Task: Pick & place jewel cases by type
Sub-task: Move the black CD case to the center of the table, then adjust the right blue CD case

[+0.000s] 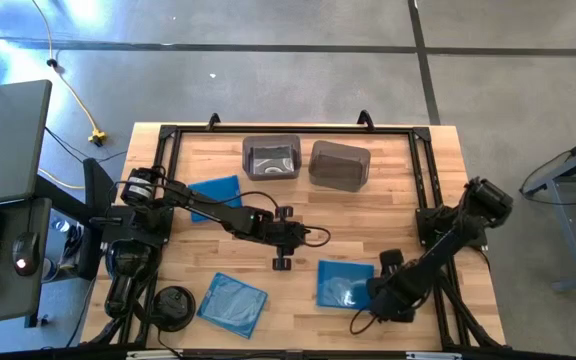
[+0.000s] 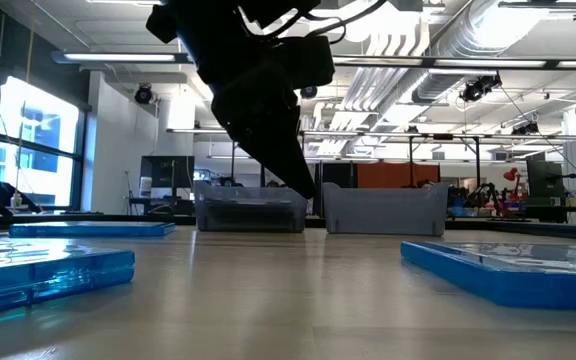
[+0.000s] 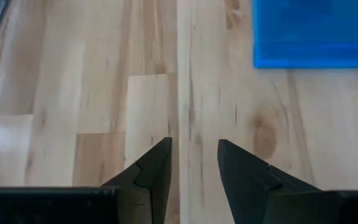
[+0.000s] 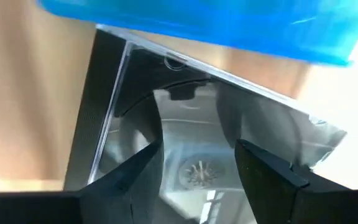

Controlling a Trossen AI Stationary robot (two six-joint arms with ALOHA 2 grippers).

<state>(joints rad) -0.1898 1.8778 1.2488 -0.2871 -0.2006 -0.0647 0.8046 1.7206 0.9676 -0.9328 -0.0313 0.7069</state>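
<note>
Jewel cases mostly unsorted: three blue ones lie loose on the counter [image 1: 408, 170]: back-left [image 1: 215, 192], front-left [image 1: 233, 303], front-right [image 1: 345, 283]. Clear case [image 4: 185, 155] just beside the front-right blue one, right in front of the right gripper [image 4: 197, 158], fingers apart, empty. Left gripper [image 1: 283, 240] mid-counter, fingers slightly parted, empty. Left bin [image 1: 271, 157] seems to hold something; contents unclear. Right bin [image 1: 339, 164] shows nothing inside.
</note>
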